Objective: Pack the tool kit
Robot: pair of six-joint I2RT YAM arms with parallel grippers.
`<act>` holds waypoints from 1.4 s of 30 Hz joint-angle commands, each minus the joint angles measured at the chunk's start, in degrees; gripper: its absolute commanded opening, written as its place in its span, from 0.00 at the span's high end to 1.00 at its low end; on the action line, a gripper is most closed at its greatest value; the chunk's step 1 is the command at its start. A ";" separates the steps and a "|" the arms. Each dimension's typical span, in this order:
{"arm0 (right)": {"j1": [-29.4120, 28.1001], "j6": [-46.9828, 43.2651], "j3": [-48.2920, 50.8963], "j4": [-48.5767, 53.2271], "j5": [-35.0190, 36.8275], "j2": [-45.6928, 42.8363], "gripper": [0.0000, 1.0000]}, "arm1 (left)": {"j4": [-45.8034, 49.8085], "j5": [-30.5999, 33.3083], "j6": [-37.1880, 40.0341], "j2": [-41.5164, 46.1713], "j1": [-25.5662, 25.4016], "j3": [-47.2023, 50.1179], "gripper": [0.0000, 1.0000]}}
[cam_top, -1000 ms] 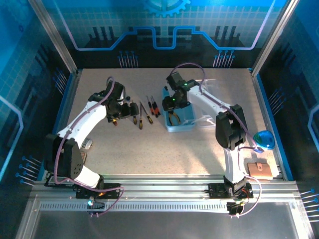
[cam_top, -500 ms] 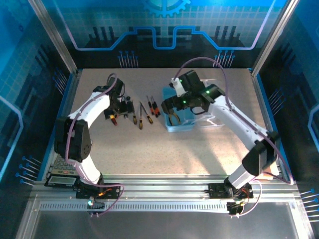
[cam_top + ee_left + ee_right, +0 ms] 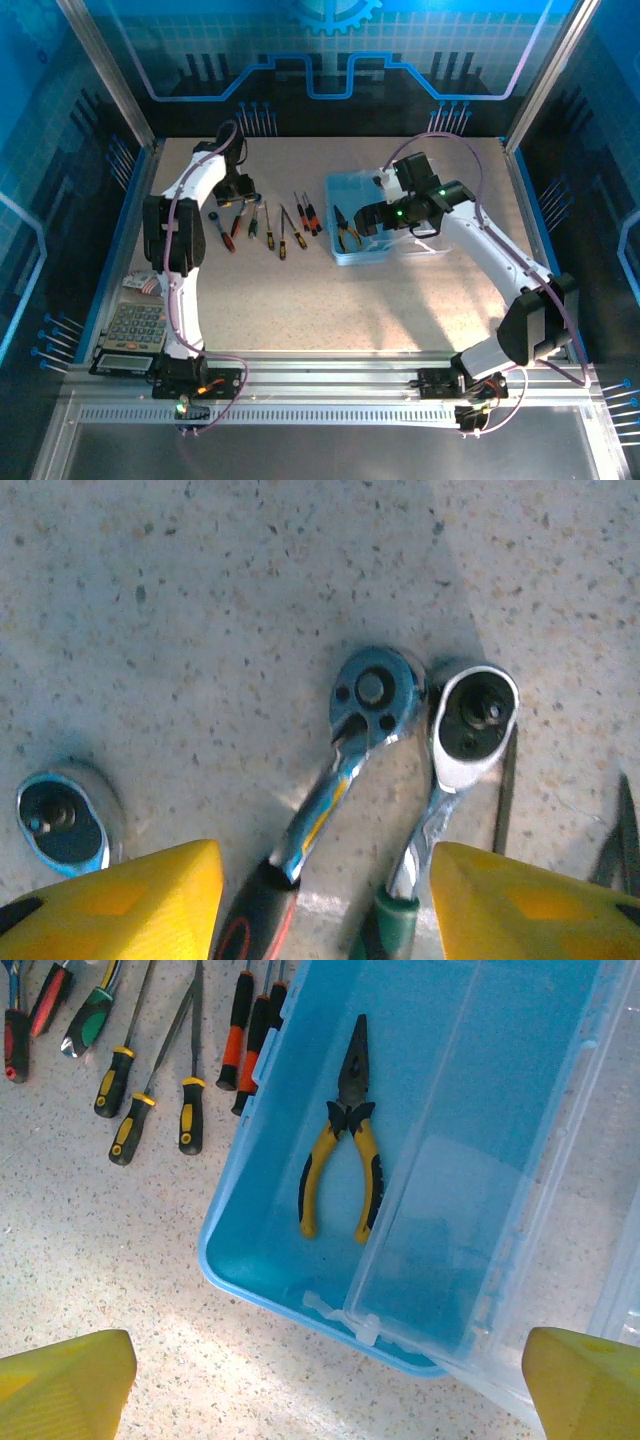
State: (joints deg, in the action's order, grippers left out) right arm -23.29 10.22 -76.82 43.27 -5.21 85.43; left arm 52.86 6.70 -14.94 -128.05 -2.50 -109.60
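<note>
At the far left of the worktop (image 3: 330, 310), the left gripper (image 3: 325, 895) is hanging low over the tools, its yellow fingers (image 3: 150, 900) standing partly apart and gripping nothing. Between them two ratchets are lying side by side: the red-handled ratchet (image 3: 365, 695) on the left and the green-handled ratchet (image 3: 475, 720) just beside it on the right, heads nearly touching. A third ratchet head (image 3: 60, 820) is lying apart to the left.

Right of centre, the right gripper (image 3: 320, 1385) is hovering above the box (image 3: 250, 1260), spread wide and carrying nothing. The pliers (image 3: 345, 1160) are lying flat on the box floor, toward its left wall, jaws pointing far. The clear lid (image 3: 560, 1160) is lying open on the right side of the box. The screwdrivers (image 3: 190, 1115) are lying in a row on the worktop just left of the box, handles toward the near side. A calculator (image 3: 135, 325) is resting at the near left edge, well apart from the tools.
</note>
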 commanded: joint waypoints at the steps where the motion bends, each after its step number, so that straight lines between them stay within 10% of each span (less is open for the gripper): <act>1: 0.91 -1.24 0.64 -0.90 -2.26 -1.38 0.00 | 4.82 0.64 2.34 -3.41 0.48 -4.34 0.43; 16: 1.75 -0.66 1.21 0.97 -2.18 -3.12 0.00 | 7.58 1.91 3.25 -9.99 1.19 -6.77 0.58; 28: 1.69 1.41 3.22 3.45 -0.59 -10.29 0.00 | 8.32 -1.53 2.98 -10.20 1.36 -9.93 1.00; 36: -0.35 3.32 6.28 0.54 -2.63 -13.14 0.00 | 8.14 -4.76 3.45 1.17 1.36 -5.10 1.00; 42: -4.70 5.12 4.91 -3.22 -5.84 -10.67 0.00 | -0.91 -18.87 0.73 18.95 -0.81 6.75 1.00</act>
State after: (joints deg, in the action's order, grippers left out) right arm -26.37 13.45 -71.02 43.05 -7.97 73.67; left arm 56.73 -2.24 -12.32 -119.13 -1.87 -105.45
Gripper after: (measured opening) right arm 0.996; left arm 0.063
